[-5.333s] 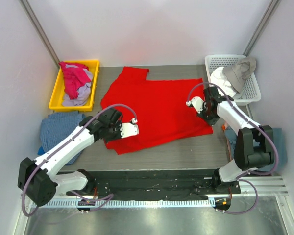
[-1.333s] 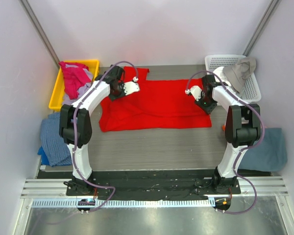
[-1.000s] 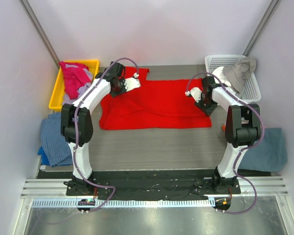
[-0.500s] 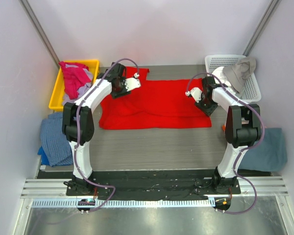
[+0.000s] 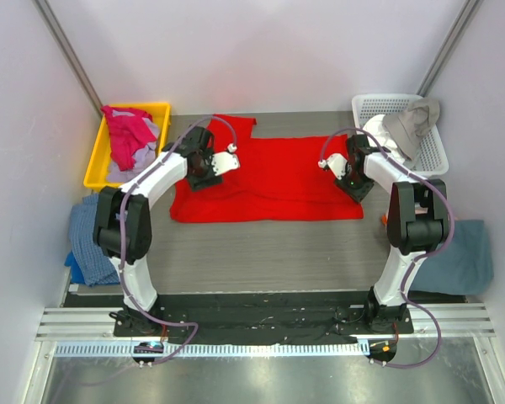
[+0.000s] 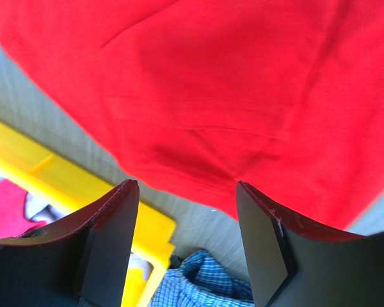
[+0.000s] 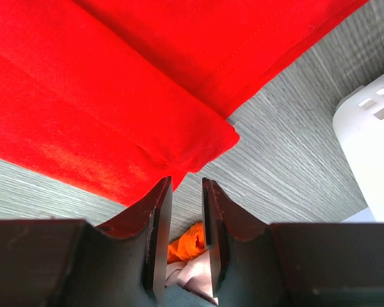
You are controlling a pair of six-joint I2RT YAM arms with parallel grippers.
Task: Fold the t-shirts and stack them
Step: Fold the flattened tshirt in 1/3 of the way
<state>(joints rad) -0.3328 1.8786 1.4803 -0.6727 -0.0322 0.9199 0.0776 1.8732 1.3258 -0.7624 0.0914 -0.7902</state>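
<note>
A bright red t-shirt [image 5: 269, 181] lies folded in half lengthwise across the back of the table, one sleeve sticking out at its far left. My left gripper [image 5: 194, 172] hovers over the shirt's left end. In the left wrist view its jaws [image 6: 187, 192] stand open with nothing between them, red cloth [image 6: 243, 96] beyond. My right gripper [image 5: 358, 187] is at the shirt's right near corner. Its fingers [image 7: 187, 182] stand a narrow gap apart, empty, just off the folded corner [image 7: 205, 137]. More t-shirts, magenta-pink and lavender [image 5: 128, 139], lie in the yellow bin.
The yellow bin [image 5: 97, 172] stands back left, a blue checked cloth [image 5: 88, 231] in front of it. A white basket [image 5: 433, 156] with grey and white garments sits back right. A teal cloth [image 5: 463, 252] and an orange scrap [image 5: 384, 220] lie at the right edge.
My left gripper has opened, let go of the red shirt's far edge, and drawn back toward the near side. The right gripper has hardly moved.
</note>
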